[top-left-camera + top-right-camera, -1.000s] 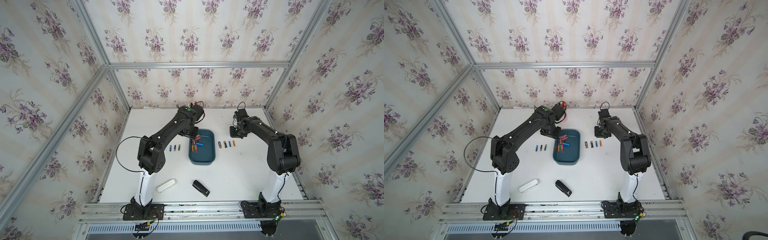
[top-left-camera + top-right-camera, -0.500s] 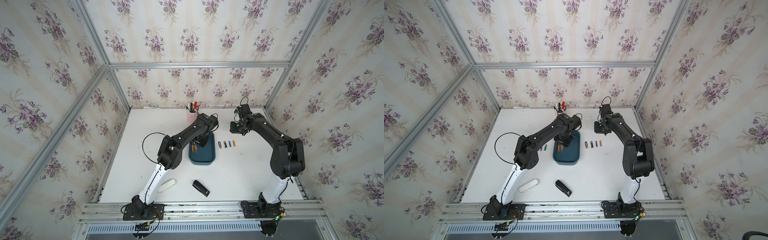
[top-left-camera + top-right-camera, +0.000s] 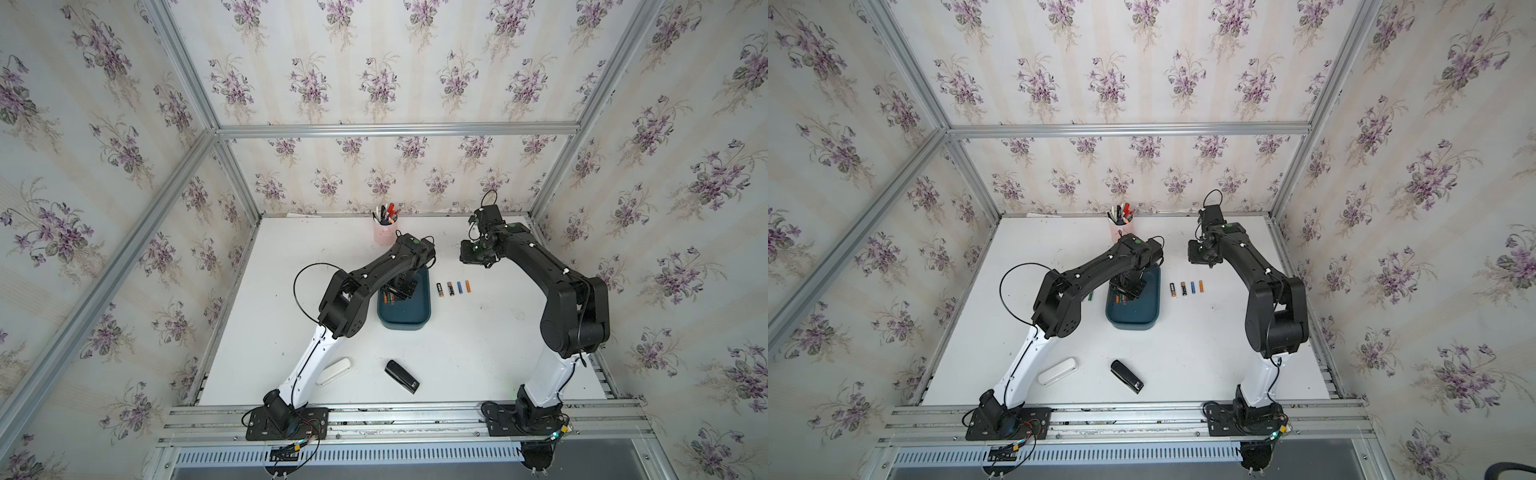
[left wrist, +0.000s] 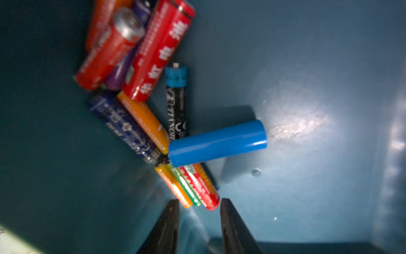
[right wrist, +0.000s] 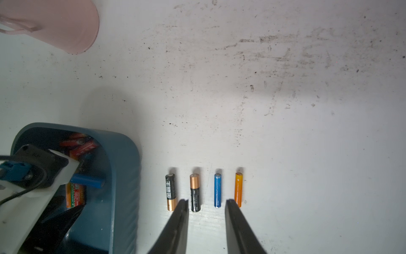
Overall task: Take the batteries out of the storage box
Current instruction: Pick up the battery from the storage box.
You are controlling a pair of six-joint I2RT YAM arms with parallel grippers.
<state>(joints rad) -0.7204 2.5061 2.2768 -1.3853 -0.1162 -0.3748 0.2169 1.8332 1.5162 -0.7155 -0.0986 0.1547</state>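
The storage box (image 3: 409,321) is a dark teal tray at mid-table in both top views (image 3: 1138,316). Several batteries (image 4: 153,63) lie piled in it: red, purple, orange, dark blue and a plain blue one (image 4: 217,143). My left gripper (image 4: 200,201) is down inside the box, open by a narrow gap. The ends of a thin orange, green and red trio (image 4: 191,187) sit between its tips. A row of batteries (image 5: 195,192) lies on the table right of the box (image 3: 453,288). My right gripper (image 5: 206,203) hovers open over them, holding nothing.
A pink pen cup (image 3: 385,233) stands at the back, just behind the left arm. A black stapler (image 3: 402,376) and a white case (image 3: 334,371) lie near the front edge. One green battery (image 3: 1091,296) shows left of the box, by the left arm.
My left arm has swung over and lowered its gripper into the box, and its jaws have narrowed. The right gripper has risen a little.
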